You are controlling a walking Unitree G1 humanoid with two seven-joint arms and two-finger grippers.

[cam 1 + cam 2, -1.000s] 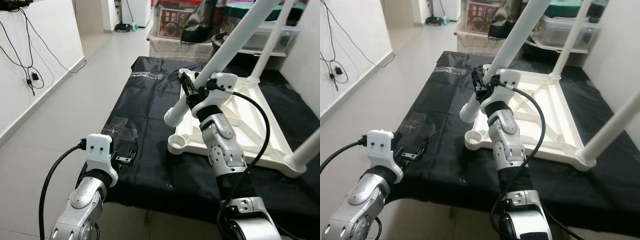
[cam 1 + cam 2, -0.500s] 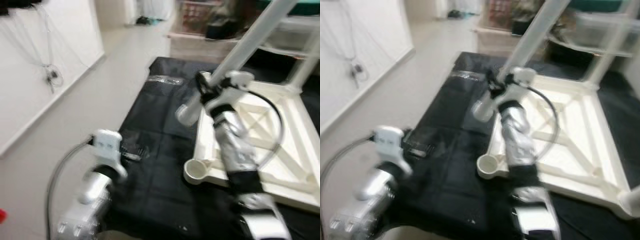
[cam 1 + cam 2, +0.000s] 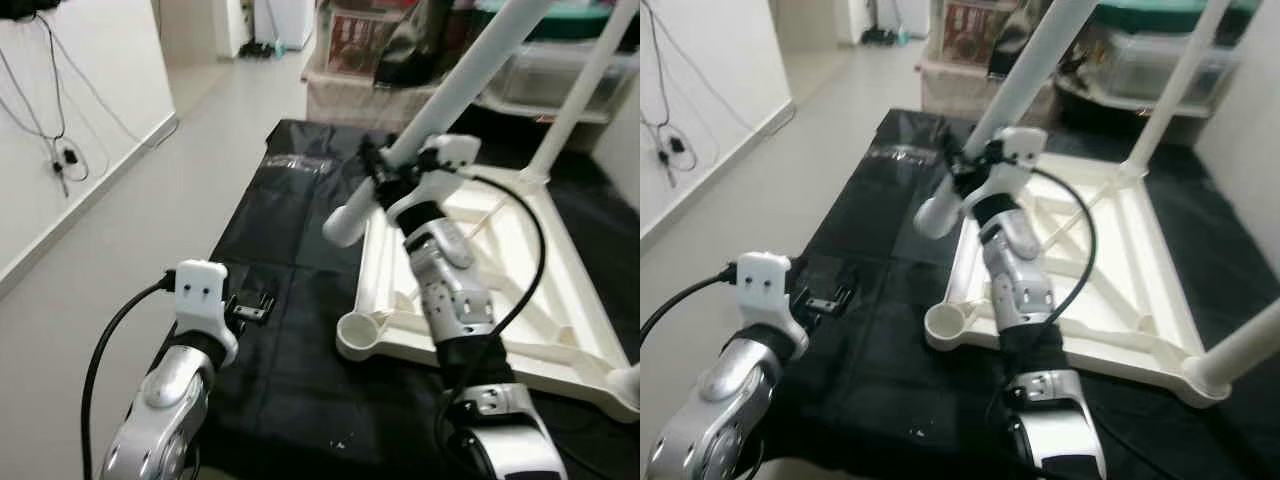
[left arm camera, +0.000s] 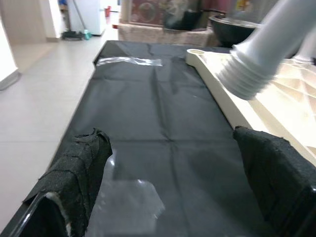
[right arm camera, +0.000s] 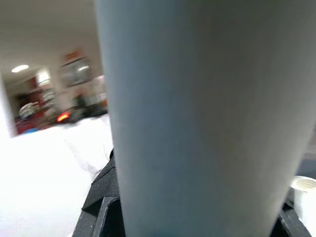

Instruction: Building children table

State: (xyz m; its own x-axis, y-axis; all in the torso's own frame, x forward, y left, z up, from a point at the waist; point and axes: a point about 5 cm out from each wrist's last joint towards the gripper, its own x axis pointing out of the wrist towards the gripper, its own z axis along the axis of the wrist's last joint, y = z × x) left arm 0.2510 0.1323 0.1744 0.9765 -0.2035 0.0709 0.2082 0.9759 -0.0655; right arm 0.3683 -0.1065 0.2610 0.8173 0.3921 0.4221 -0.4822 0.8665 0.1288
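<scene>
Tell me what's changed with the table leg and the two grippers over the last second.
Little that the pictures can settle: the camera itself moved, so the whole view shifted. The right gripper still clamps the loose table leg, its threaded end hanging above the empty corner socket of the upturned tabletop. The left gripper stays open, holding nothing, over the black sheet.

Silver jointed arms, white wrist housings, black cables, black tape-wrapped fingers [image 4: 81, 163]

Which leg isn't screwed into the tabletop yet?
The leg clamped in the right gripper: its threaded end hangs free above the empty corner socket. The far leg stands mounted.
</scene>
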